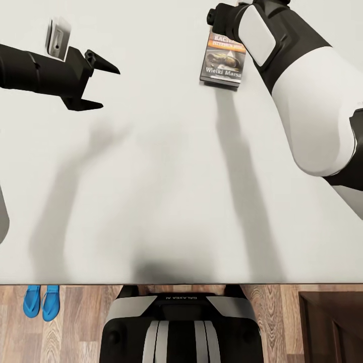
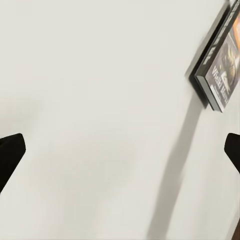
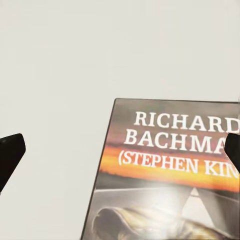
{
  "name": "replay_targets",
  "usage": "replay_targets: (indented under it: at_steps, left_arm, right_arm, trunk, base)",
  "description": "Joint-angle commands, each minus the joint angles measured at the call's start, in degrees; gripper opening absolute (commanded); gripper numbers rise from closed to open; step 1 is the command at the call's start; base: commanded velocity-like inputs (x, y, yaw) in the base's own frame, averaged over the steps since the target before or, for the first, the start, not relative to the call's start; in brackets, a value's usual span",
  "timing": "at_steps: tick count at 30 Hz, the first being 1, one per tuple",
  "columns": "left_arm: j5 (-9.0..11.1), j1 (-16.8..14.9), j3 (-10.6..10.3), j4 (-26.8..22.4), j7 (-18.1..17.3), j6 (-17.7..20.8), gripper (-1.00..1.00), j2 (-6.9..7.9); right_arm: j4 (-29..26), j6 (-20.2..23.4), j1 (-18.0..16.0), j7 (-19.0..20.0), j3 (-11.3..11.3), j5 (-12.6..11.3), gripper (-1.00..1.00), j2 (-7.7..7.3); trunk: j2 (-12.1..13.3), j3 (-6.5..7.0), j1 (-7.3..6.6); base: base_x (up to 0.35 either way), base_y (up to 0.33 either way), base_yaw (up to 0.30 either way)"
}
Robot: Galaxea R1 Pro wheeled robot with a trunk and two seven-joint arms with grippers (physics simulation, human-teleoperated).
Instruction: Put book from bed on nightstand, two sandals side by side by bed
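The book (image 1: 222, 64) lies flat on the bed's pale mattress (image 1: 166, 176), at the far right part of it, dark cover up with white lettering and an orange band. My right arm (image 1: 282, 55) reaches over it and hides its top edge. In the right wrist view my right gripper (image 3: 120, 150) hovers open above the book (image 3: 170, 175), apart from it. My left gripper (image 1: 109, 88) is open and empty over the mattress, well left of the book (image 2: 220, 65). The two blue sandals (image 1: 41, 301) lie side by side on the wood floor beside the bed's near edge.
The dark brown nightstand (image 1: 330, 327) stands on the floor at the near right, by the bed's edge. My own base (image 1: 181, 327) is pressed up against the bed's near side. Wood-plank floor (image 1: 80, 322) shows between the sandals and the base.
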Motion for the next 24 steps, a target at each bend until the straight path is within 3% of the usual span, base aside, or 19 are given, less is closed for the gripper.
replay_targets:
  at_steps: [1,24]
  left_arm:
    - [0.2,-0.1,0.0,0.0,0.4,0.5,1.00,0.04]
    - [0.2,-0.1,-0.2,0.0,0.4,0.5,1.00,0.04]
  right_arm:
    - [-0.1,0.3,0.0,-0.4,0.3,-0.5,1.00,0.00]
    - [0.6,0.1,0.0,-0.4,0.3,-0.6,1.00,0.00]
  trunk:
    - [0.0,-0.02,0.01]
    - [0.0,-0.02,0.01]
  base:
    - [0.115,0.000,0.000]
    - [0.046,0.000,0.000]
